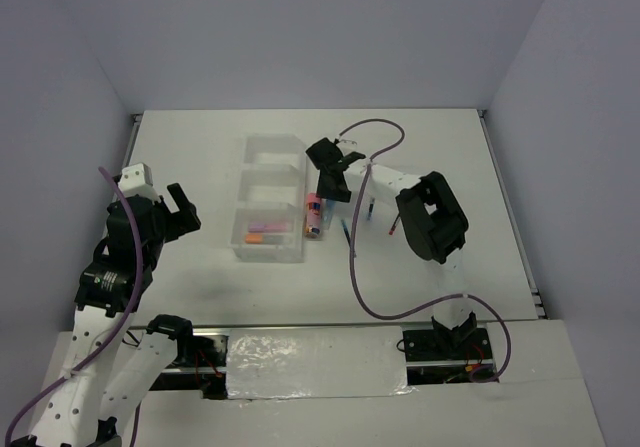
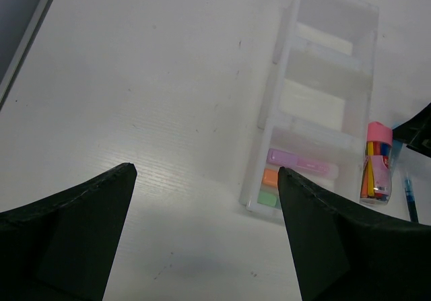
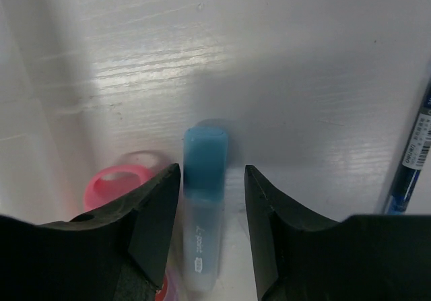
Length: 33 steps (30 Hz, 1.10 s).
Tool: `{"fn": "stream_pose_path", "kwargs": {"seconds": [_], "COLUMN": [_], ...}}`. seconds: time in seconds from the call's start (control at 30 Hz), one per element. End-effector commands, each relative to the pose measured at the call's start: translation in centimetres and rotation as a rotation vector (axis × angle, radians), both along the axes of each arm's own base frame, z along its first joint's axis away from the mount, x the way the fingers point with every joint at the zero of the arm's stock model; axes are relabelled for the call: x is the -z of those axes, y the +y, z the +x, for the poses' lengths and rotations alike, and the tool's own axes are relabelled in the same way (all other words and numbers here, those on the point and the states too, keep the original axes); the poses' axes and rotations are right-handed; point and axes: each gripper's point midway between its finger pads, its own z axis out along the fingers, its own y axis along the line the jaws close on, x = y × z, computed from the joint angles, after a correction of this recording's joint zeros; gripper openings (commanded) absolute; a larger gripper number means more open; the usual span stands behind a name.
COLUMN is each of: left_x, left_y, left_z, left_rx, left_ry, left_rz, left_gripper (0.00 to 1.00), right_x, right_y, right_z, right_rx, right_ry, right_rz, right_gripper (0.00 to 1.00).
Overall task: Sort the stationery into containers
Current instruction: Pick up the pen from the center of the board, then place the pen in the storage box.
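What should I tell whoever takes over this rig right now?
Left gripper: open, empty, left of the tray.
Right gripper: open, fingers straddling the blue highlighter on the table, not gripped.
Done: three highlighters lie in the tray's near compartment; the other two compartments look empty.
Left: blue highlighter, pink tube, two blue pens, red pen, all right of the tray.

I'm watching my left tool hanging over the table, fingers spread wide. The tray's nearest of 3 compartments is holding a pink highlighter, an orange highlighter and a green highlighter. A pink-capped tube is lying just beside it.
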Motion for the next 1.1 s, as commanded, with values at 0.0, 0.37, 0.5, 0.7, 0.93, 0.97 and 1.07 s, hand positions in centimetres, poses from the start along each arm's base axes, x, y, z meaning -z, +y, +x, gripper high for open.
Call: {"fn": "stream_pose_path", "kwargs": {"seconds": [0.0, 0.37, 0.5, 0.7, 0.93, 0.97, 1.07], "left_x": [-0.9, -0.8, -0.7, -0.8, -0.5, -0.5, -0.5], "left_y": [-0.2, -0.2, -0.2, -0.2, -0.1, -0.1, 0.0], "left_z": [0.5, 0.5, 0.6, 0.6, 0.8, 0.8, 0.7], "left_rx": [0.011, 0.014, 0.012, 0.009, 0.004, 0.001, -0.003], "left_ry": [-0.042, -0.040, -0.032, -0.036, -0.020, -0.020, -0.022], "left_rz": [-0.003, -0.004, -0.003, -0.003, 0.000, 0.002, 0.003], "left_gripper": [0.99, 0.99, 0.99, 0.99, 0.99, 0.99, 0.99], "right_x": [0.7, -2.0, -7.4, -17.1, -18.7, -17.0, -16.2], "right_y": [0.1, -0.6, -0.5, 4.3, 17.0, 18.4, 19.9], "right_z": [1.0, 1.5, 2.2, 1.1, -7.0, -7.7, -7.7], "right_rx": [0.007, 0.021, -0.019, -0.413, -1.201, -1.254, -1.317], "right_ry": [0.014, -0.043, -0.149, -0.423, -0.585, -0.554, -0.537], "right_rz": [0.010, 0.066, 0.115, 0.148, -0.044, -0.059, -0.061], "right_gripper": [0.50, 0.07, 0.05, 0.00, 0.02, 0.01, 0.01]}}
